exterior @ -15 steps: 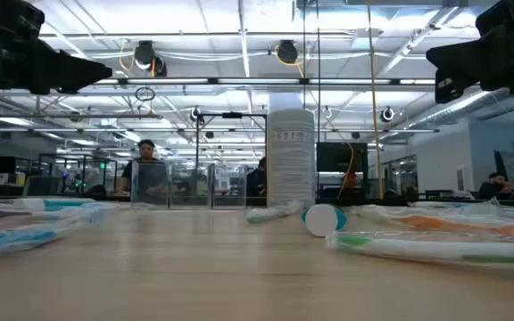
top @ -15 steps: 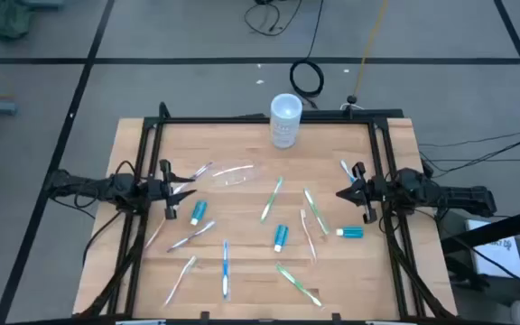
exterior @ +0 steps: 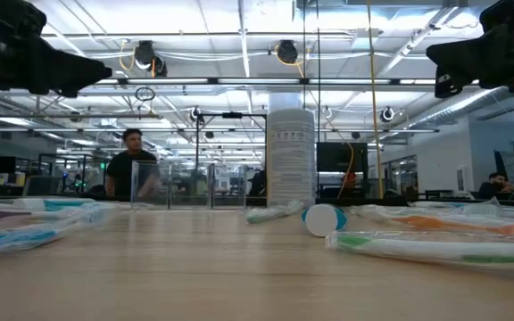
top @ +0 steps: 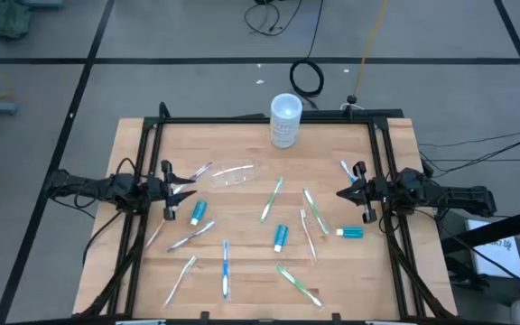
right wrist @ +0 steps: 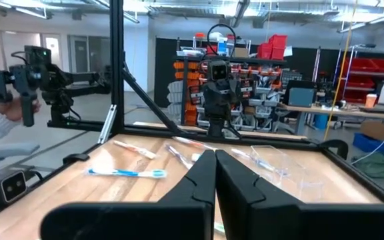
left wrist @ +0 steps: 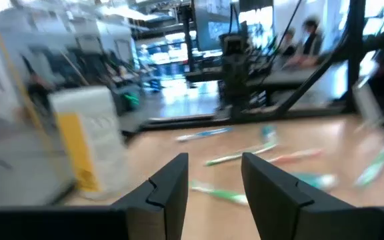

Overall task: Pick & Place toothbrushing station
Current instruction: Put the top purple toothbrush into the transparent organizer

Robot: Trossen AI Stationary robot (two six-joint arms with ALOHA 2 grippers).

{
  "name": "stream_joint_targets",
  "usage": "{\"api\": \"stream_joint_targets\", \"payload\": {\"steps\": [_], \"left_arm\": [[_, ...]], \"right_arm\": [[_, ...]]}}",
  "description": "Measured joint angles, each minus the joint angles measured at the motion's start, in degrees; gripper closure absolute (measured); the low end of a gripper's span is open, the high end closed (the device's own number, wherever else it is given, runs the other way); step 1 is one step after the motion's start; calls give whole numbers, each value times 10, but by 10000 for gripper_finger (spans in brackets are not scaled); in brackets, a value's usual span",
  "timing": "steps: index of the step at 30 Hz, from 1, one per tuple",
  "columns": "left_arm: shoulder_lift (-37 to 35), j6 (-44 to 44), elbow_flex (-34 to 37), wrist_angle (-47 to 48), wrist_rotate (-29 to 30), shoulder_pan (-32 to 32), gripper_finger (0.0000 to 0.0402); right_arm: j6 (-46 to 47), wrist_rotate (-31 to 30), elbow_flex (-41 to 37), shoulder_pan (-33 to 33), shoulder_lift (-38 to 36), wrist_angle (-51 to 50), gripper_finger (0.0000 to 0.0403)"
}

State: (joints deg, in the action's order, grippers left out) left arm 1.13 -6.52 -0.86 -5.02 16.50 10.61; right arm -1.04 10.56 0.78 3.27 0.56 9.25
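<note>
The toothbrushing station, a small clear plastic tray [top: 233, 174], rests flat on the wooden table left of centre. It also shows in the low view [exterior: 172, 194] and the right wrist view [right wrist: 279, 163]. My left gripper [top: 184, 189] hovers open and empty just left and near of the tray; its spread fingers show in the left wrist view [left wrist: 212, 190]. My right gripper [top: 340, 193] hovers shut and empty at the table's right side, its fingers closed together [right wrist: 215, 163].
A tall white canister [top: 284, 119] stands at the far edge, centre. Several toothbrushes [top: 272, 199] and small toothpaste tubes [top: 281, 237] lie scattered over the table's middle and near half. A black frame [top: 242, 120] rims the table. A person [exterior: 132, 169] stands in the room behind.
</note>
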Motion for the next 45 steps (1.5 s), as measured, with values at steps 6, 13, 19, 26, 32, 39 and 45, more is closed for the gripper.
{"api": "stream_joint_targets", "payload": {"steps": [6,13,19,26,32,39,45], "left_arm": [[0,84,0,-28,-12,0,256],[0,67,0,-93,-8,0,256],[0,80,0,-116,49,0,256],[0,116,0,-42,144,0,256],[0,96,0,-36,182,0,256],[21,70,-60,34,187,0,256],[111,123,-170,192,192,0,257]], "right_arm": [[-23,0,0,0,0,20,403],[-151,-3,0,0,0,102,403],[-83,0,0,0,0,113,403],[-75,0,0,0,10,158,403],[-62,-1,0,0,37,199,382],[-40,-55,0,0,73,197,328],[-41,-94,0,0,85,197,299]]}}
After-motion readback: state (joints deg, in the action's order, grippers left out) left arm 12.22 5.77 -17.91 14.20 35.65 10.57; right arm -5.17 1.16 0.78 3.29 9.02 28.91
